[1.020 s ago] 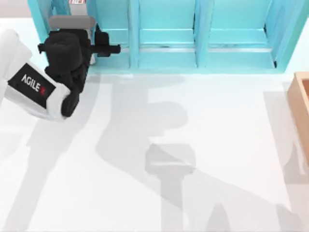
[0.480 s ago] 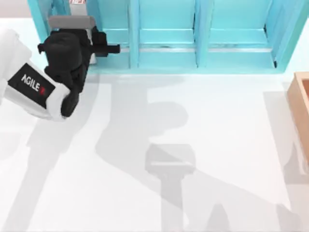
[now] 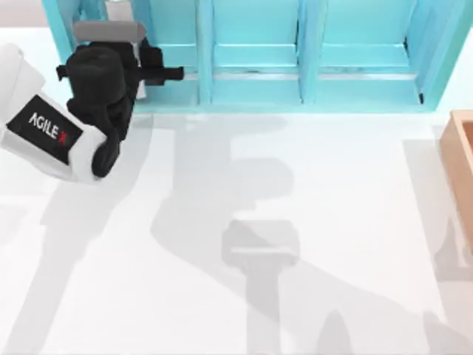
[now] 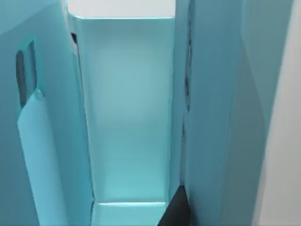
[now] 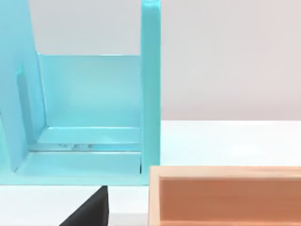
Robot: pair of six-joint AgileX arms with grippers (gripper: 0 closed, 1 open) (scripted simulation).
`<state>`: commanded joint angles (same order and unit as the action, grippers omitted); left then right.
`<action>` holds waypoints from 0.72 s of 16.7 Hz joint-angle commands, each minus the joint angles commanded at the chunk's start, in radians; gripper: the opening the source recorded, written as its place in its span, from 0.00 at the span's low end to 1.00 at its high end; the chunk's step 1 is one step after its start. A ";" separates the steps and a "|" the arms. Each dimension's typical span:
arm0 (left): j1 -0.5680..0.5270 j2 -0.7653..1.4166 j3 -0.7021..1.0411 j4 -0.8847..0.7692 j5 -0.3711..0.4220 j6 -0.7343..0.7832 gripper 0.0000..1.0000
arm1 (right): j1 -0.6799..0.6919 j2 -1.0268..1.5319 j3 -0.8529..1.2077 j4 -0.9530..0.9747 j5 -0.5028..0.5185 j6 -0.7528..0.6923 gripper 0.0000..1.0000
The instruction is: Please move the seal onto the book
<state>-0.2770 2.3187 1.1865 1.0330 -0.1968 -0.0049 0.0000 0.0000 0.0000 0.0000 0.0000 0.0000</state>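
Note:
The seal and the book are out of view. My left gripper (image 3: 111,55) is at the back left of the table, its black wrist reaching into the leftmost compartment of the light-blue shelf unit (image 3: 310,74). A small pale object (image 3: 118,9) sits at the picture's far edge just beyond it; I cannot tell what it is. The left wrist view looks into a tall, bare compartment (image 4: 127,108) of the shelf, with a dark piece of my gripper (image 4: 176,211) at the edge. A dark piece of my right gripper (image 5: 89,209) appears in the right wrist view.
The shelf unit spans the back of the table with several upright dividers. An orange-tan wooden box (image 3: 462,170) stands at the right edge, and the right wrist view has it (image 5: 225,197) close in front of the shelf's end panel (image 5: 150,84). Arm shadows fall across the white tabletop (image 3: 295,222).
My left arm has edged a little to the left and deeper toward the shelf. The red-marked thing at the far edge now looks plain and pale.

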 joint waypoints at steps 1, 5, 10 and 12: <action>-0.006 -0.032 -0.015 -0.021 -0.006 -0.002 0.00 | 0.000 0.000 0.000 0.000 0.000 0.000 1.00; -0.042 -0.255 -0.110 -0.157 -0.048 -0.009 0.00 | 0.000 0.000 0.000 0.000 0.000 0.000 1.00; -0.105 -0.674 -0.273 -0.389 -0.119 -0.014 0.00 | 0.000 0.000 0.000 0.000 0.000 0.000 1.00; -0.130 -0.838 -0.337 -0.479 -0.146 -0.014 0.00 | 0.000 0.000 0.000 0.000 0.000 0.000 1.00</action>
<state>-0.4072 1.4812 0.8500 0.5538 -0.3426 -0.0191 0.0000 0.0000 0.0000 0.0000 0.0000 0.0000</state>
